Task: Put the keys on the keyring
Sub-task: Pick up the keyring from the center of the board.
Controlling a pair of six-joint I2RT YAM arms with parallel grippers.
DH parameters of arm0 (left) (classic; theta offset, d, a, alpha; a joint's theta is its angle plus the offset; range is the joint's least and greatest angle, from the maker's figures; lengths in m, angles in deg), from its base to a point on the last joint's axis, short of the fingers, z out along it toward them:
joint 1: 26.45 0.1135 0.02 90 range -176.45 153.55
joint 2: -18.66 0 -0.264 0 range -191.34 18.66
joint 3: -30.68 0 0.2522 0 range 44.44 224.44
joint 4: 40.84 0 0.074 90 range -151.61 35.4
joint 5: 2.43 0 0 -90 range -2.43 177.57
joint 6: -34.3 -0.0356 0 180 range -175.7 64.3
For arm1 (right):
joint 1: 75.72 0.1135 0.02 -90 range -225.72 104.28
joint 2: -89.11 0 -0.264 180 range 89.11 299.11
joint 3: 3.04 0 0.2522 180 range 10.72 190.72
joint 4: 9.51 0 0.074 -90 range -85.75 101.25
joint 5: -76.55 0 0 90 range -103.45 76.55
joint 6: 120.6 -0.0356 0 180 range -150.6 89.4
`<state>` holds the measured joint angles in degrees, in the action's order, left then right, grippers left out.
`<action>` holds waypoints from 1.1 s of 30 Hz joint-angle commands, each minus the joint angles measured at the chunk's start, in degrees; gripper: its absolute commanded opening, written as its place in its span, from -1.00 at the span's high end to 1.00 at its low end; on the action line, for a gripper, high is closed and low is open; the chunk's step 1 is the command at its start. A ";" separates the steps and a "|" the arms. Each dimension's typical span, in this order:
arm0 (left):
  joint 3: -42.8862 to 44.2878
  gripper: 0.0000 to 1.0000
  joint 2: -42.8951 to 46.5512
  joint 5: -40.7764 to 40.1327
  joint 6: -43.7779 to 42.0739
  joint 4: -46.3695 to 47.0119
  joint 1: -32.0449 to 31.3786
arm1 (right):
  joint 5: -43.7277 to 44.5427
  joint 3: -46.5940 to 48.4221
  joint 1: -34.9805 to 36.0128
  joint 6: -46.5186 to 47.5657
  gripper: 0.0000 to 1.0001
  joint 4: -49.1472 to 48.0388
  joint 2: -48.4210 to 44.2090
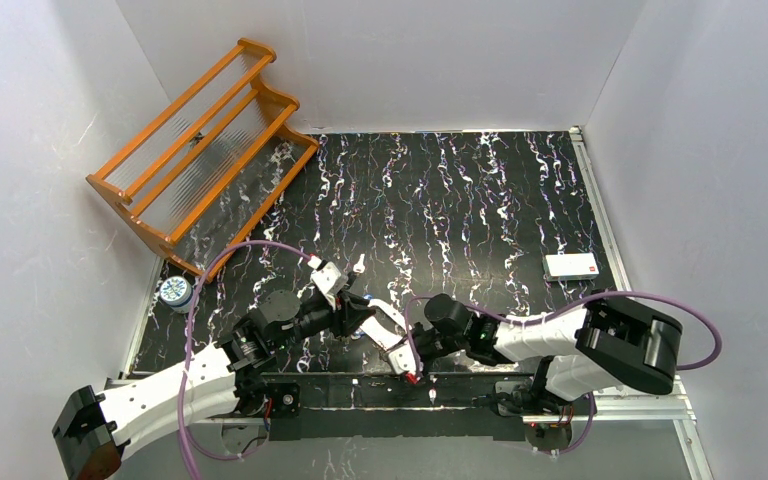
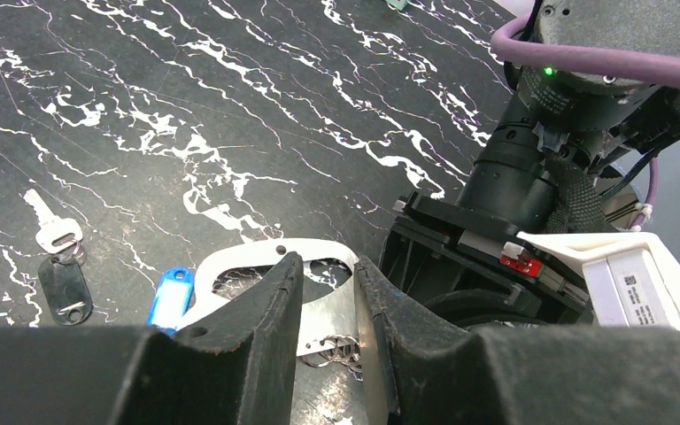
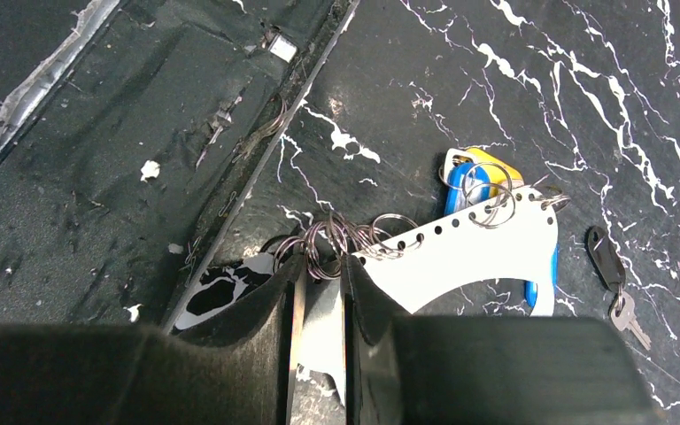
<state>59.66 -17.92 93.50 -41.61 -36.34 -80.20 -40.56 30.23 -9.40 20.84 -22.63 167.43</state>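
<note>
We see the keyring [image 3: 469,252] lying between both arms, we judge so that its row of holes stays steady and reachable. The right gripper [image 3: 321,276] is about to pinch one end, beside a cluster of small wire rings [image 3: 336,235]. The left gripper [image 2: 328,267] hovers above, empty. A blue key [image 3: 457,190] is ringed to the keyring's edge. A black key [image 2: 64,288] lies loose on the table [image 2: 230,88], near the keyring but apart. The table rail [image 3: 257,177] crowds the keyring's near side, and the far side offers room.
</note>
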 commanded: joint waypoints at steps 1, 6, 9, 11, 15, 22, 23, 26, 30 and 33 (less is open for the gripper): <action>-0.35 0.46 0.02 -0.55 -0.40 1.64 -0.12 | 0.14 2.60 0.62 1.07 0.43 -1.21 1.82; -0.48 0.46 0.39 -0.64 -0.38 1.62 -0.12 | 2.23 3.99 0.98 0.41 0.56 -1.03 3.20; -0.46 0.46 0.57 -0.69 -0.38 1.47 -0.12 | 3.63 4.59 1.08 -0.41 0.69 -0.71 3.20; -0.31 0.46 0.67 -0.77 -0.42 1.23 -0.12 | 3.94 4.74 1.09 -0.71 0.81 -0.32 2.71; 0.21 0.46 0.92 -0.97 -0.83 0.38 -0.12 | 3.92 4.96 1.09 -1.39 0.97 0.89 1.02; 1.92 0.46 2.39 -1.42 -3.58 -2.22 -0.12 | 4.81 5.90 1.02 -3.96 0.97 2.67 -4.16; 2.24 0.46 2.64 -1.35 -4.29 -2.60 -0.12 | 5.17 6.11 1.03 -4.41 0.97 2.84 -4.89; 3.23 0.46 3.06 -0.38 -6.54 -3.36 -0.12 | 6.31 6.77 1.08 -4.89 0.97 3.18 -6.74; 4.26 0.47 3.17 1.85 -9.65 -3.51 -0.12 | 7.39 8.26 1.00 -6.74 0.97 4.46 -7.41; 4.63 0.47 2.82 3.72 -11.87 -3.49 -0.12 | 7.50 8.65 0.67 -8.97 0.97 4.19 -6.97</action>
<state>61.94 -15.47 94.36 -49.15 -39.60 -80.20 -34.09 36.17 -8.52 15.31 -18.04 161.20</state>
